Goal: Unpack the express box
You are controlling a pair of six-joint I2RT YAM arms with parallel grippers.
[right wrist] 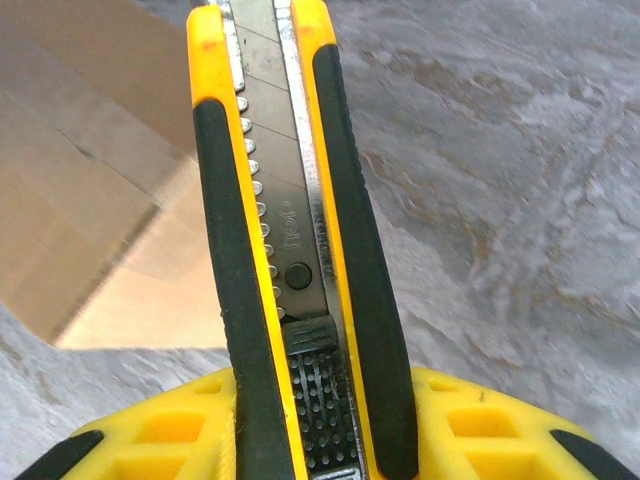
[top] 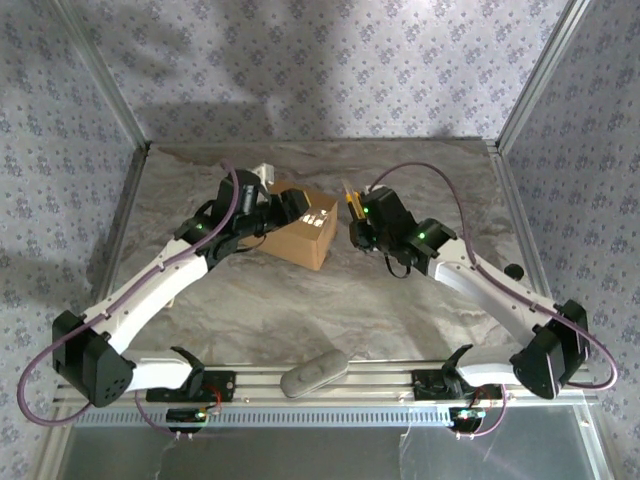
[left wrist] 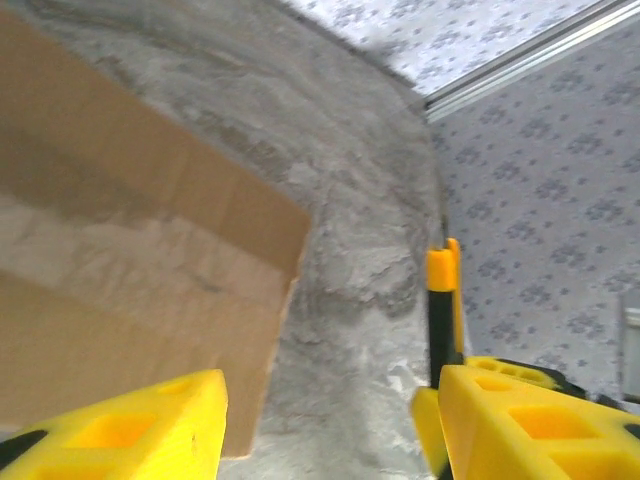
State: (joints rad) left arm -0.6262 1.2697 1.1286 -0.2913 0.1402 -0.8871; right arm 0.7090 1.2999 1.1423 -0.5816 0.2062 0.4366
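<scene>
**Box at the far middle of the bench, knife in my right gripper**

From the overhead camera I see the box (top: 300, 230) sitting on the bench (top: 400, 310) towards its far edge, a little left of the middle and turned at an angle to the edges. It is plain brown cardboard, and a shiny patch glints on its top. Both my arms reach in towards it, one from each side.

My left gripper (left wrist: 330, 400) is above the box. On its wrist camera the two yellow fingers (left wrist: 130, 430) stand well apart with nothing clamped between them. The edge of a cardboard panel lies just beside the left-hand finger, and I cannot tell whether they touch.

My right gripper (right wrist: 300, 410) is just off the box's right side, a short gap away from the cardboard. Its fingers are closed tight on a knife (right wrist: 270, 200), a yellow and black utility cutter whose metal slide faces the wrist camera. The knife points away from the gripper, and the box shows beyond it to the upper left. From the left wrist camera I also catch the knife standing upright past the box's corner.

A flat grey object (top: 313, 372) lies at the near edge of the bench, between the two arm bases.
</scene>
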